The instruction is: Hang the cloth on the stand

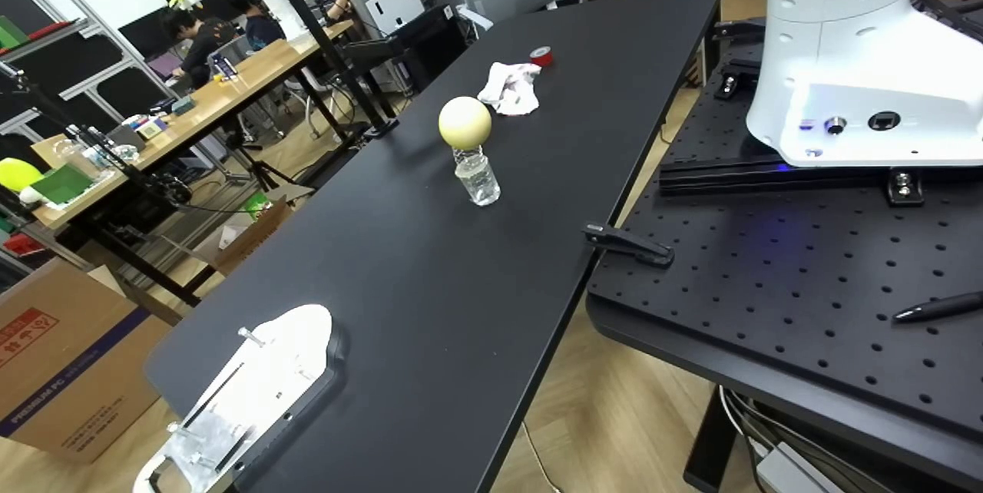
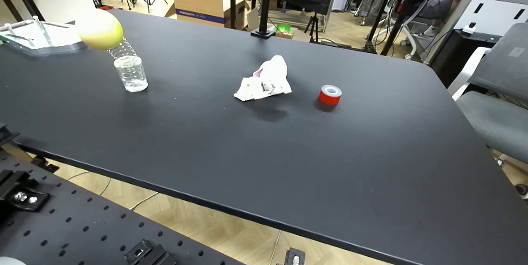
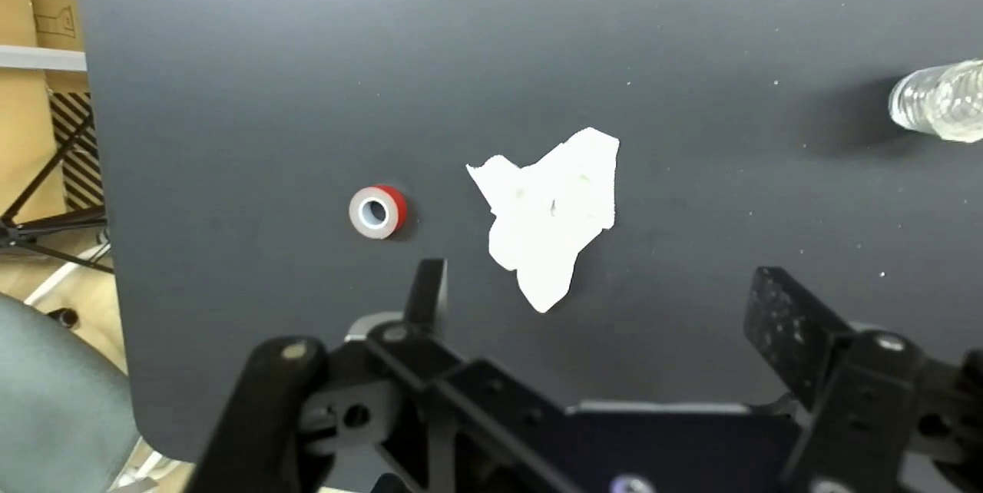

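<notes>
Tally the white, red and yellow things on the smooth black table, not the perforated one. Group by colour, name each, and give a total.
White: 2 (cloth, pegged board)
Red: 1 (tape roll)
Yellow: 1 (ball)
Total: 4

We find the cloth (image 3: 549, 209) white, with faint green flecks in the wrist view and a hint of pink on one fold in an exterior view. The tape roll (image 2: 329, 99) is bright red outside, grey on its flat face and white around its core. We see a yellow ball (image 1: 465, 123), a clear, rippled bottle (image 1: 481, 182) and a plain black counter (image 1: 399, 247), which looks slate grey in the wrist view. The gripper (image 3: 599, 293) is black. The cardboard box (image 1: 96, 393) is brown, banded in dark blue, with a red label (image 1: 27, 333); the perforated plate (image 1: 752, 286) is black, dotted with rows of holes.
</notes>
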Robot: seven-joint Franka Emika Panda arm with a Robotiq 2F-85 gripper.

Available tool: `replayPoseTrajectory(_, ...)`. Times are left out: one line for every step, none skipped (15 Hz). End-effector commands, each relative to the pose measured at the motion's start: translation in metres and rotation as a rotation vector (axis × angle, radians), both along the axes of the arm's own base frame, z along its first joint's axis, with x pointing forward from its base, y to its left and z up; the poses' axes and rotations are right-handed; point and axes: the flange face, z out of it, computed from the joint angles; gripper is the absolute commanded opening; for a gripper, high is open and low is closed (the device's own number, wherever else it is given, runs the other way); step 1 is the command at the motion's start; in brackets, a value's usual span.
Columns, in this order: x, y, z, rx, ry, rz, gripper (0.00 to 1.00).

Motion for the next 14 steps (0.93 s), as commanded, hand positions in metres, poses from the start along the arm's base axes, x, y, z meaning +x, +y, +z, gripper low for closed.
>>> replayPoseTrajectory(0.011, -0.013, -0.004, -0.031, -0.077, -0.040, 1.00)
replayPoseTrajectory(0.015, -0.018, -0.006, -0.042, -0.091, -0.039, 1.00)
replayPoseTrajectory(0.020, -0.024, -0.010, -0.048, -0.097, -0.025, 1.00)
replayPoseTrajectory(0.025, -0.029, -0.015, -0.051, -0.095, -0.011, 1.00)
replayPoseTrajectory(0.029, -0.034, -0.021, -0.047, -0.082, 0.012, 1.00)
replayPoseTrajectory(0.033, -0.039, -0.028, -0.045, -0.067, 0.039, 1.00)
replayPoseTrajectory(0.038, -0.042, -0.036, -0.037, -0.042, 0.083, 1.00)
replayPoseTrajectory(0.042, -0.044, -0.043, -0.030, -0.022, 0.128, 1.00)
replayPoseTrajectory(0.046, -0.045, -0.049, -0.021, 0.004, 0.172, 1.00)
replayPoseTrajectory(0.049, -0.044, -0.052, -0.015, 0.022, 0.164, 1.00)
replayPoseTrajectory(0.037, -0.041, -0.053, -0.020, -0.001, 0.137, 1.00)
replayPoseTrajectory(0.039, -0.041, -0.058, -0.019, 0.008, 0.142, 1.00)
replayPoseTrajectory(0.040, -0.041, -0.061, -0.018, 0.012, 0.142, 1.00)
replayPoseTrajectory(0.040, -0.040, -0.061, -0.018, 0.012, 0.143, 1.00)
